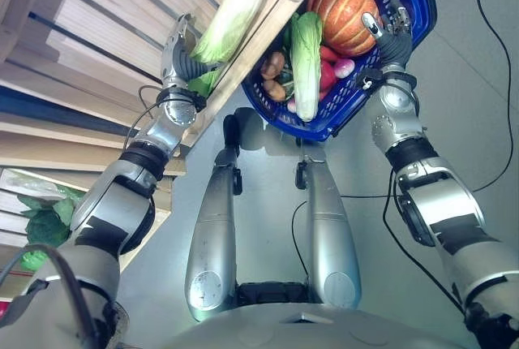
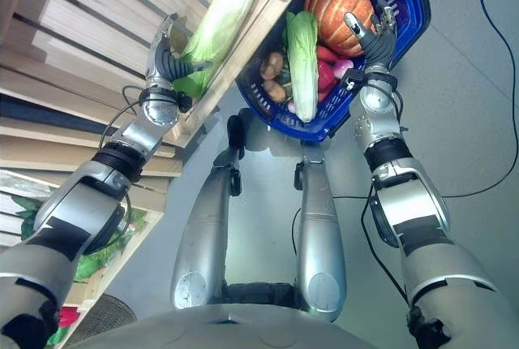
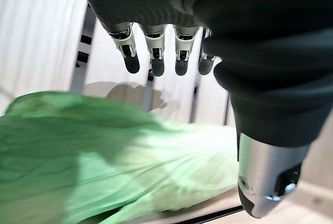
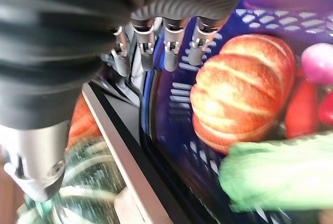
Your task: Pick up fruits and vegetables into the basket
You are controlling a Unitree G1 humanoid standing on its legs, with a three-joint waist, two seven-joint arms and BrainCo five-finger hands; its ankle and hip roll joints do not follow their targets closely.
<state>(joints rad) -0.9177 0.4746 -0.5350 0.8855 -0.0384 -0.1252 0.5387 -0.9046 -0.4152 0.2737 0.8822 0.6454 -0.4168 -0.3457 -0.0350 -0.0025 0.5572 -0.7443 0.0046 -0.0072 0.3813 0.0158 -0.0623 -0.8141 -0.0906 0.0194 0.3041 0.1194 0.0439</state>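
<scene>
Looking at the long cabbage (image 1: 235, 8) lying on the wooden shelf (image 1: 97, 24), not yet in the blue basket (image 1: 418, 16). Pointing with its white end up and away, and its green leafy end down toward the robot. Sitting right at that leafy end with the left hand (image 1: 180, 49), the nearer hand by far. Hovering just over the leaves with straight fingers (image 3: 156, 62) and the thumb off to one side, not squeezing anything. Needing to close across the cabbage's narrow side, most likely, not along its long side. Hovering by the rim of the basket just beside the shelf with the right hand (image 1: 391, 28), open near the pumpkin (image 1: 345, 12). Needing only a short trip sideways, probably.
</scene>
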